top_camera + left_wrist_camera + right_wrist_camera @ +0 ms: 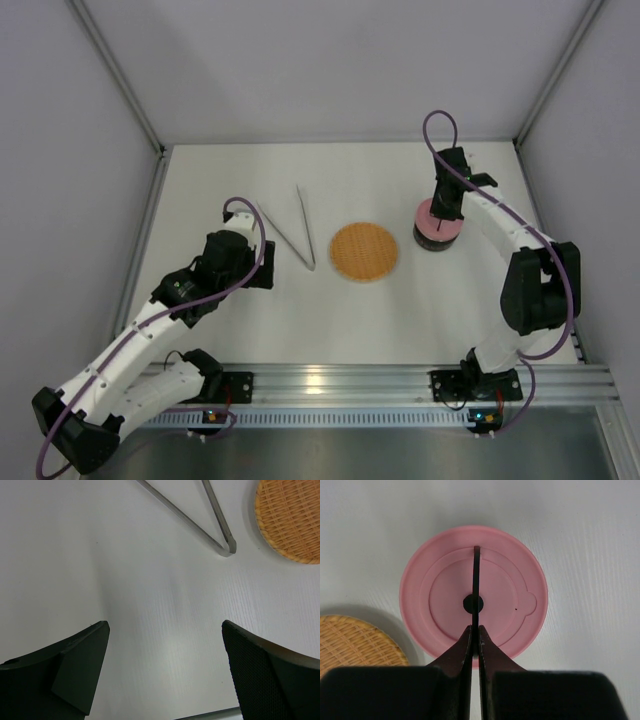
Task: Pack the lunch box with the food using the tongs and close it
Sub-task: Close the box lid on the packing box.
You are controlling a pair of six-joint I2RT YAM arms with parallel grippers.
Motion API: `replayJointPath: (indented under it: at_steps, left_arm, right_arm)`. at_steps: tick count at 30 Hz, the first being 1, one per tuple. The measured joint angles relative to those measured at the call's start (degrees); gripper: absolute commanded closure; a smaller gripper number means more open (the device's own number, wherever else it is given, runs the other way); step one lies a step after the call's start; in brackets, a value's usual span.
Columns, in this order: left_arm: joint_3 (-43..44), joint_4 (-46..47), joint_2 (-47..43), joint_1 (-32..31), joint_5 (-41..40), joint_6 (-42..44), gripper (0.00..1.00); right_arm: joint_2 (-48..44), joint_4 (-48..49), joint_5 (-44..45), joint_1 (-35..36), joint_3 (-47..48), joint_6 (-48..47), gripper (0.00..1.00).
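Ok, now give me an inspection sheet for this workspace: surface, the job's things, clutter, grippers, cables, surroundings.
Surface: white table, no spills seen.
Job's things: tongs lie flat, left of the orange plate, which holds nothing; pink lid sits on the lunch box; food: nothing seen.
Clutter: nothing seen.
Grippers: left gripper open above bare table, near the tongs' joined end; right gripper shut on the lid's dark handle.
Cables: a purple cable loops along each arm, touching none of the items.
Surroundings: grey walls on three sides, metal rail at the near edge.
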Motion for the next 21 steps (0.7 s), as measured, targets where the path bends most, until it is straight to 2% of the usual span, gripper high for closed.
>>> replayJointPath:
  at_steps: [21]
  left_arm:
    - [0.0, 0.0, 0.0, 0.0, -0.1, 0.0, 0.01]
  right_arm:
    - [-1.0, 8.0, -1.1, -0.1, -6.0, 0.1, 1.0]
